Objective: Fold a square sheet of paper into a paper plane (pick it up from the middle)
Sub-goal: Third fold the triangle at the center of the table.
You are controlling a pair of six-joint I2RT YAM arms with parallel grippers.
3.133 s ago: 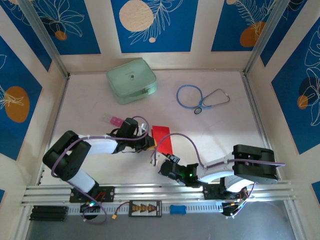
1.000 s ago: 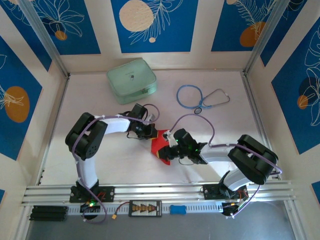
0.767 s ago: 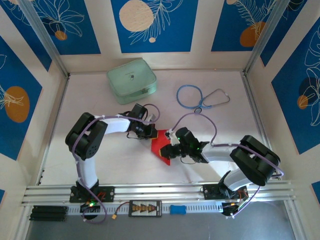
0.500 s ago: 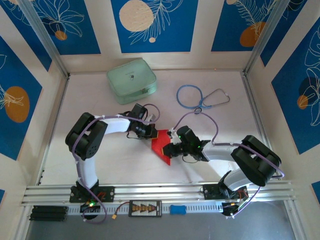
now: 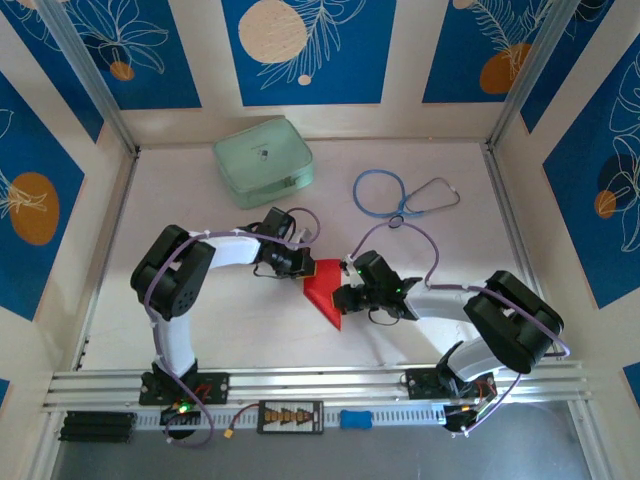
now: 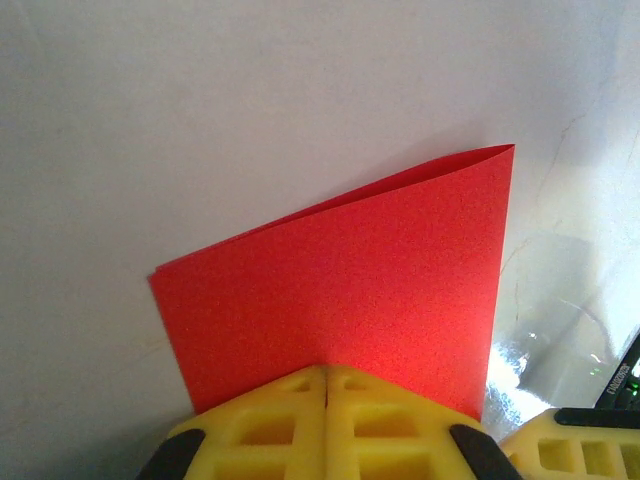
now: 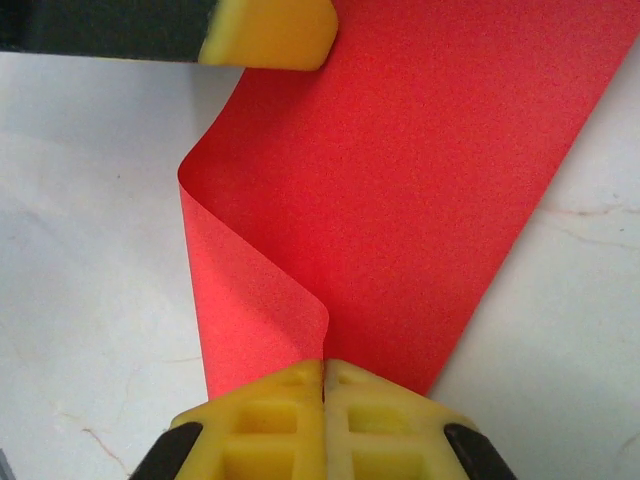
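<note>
The square sheet of paper (image 5: 322, 290) is bright red and lies folded at the table's middle, tapering to a point toward the near edge. My left gripper (image 5: 303, 268) is shut, its closed tips resting on the sheet's far left part (image 6: 350, 270). In the left wrist view the paper shows as a raised fold beyond the left gripper (image 6: 326, 370). My right gripper (image 5: 340, 297) is shut on the sheet's right side. In the right wrist view a curled flap of the paper (image 7: 260, 300) runs into the seam of the right gripper (image 7: 323, 362), over the flat layer (image 7: 430, 170).
A pale green case (image 5: 263, 160) sits at the back left. A blue stethoscope (image 5: 400, 195) lies at the back right. Side walls and metal posts frame the white table (image 5: 200, 330). One left fingertip (image 7: 270, 30) shows at the top of the right wrist view.
My right gripper has moved a little toward the back right with the paper's edge in it, folding the flap over. The left gripper has stayed in place on the sheet.
</note>
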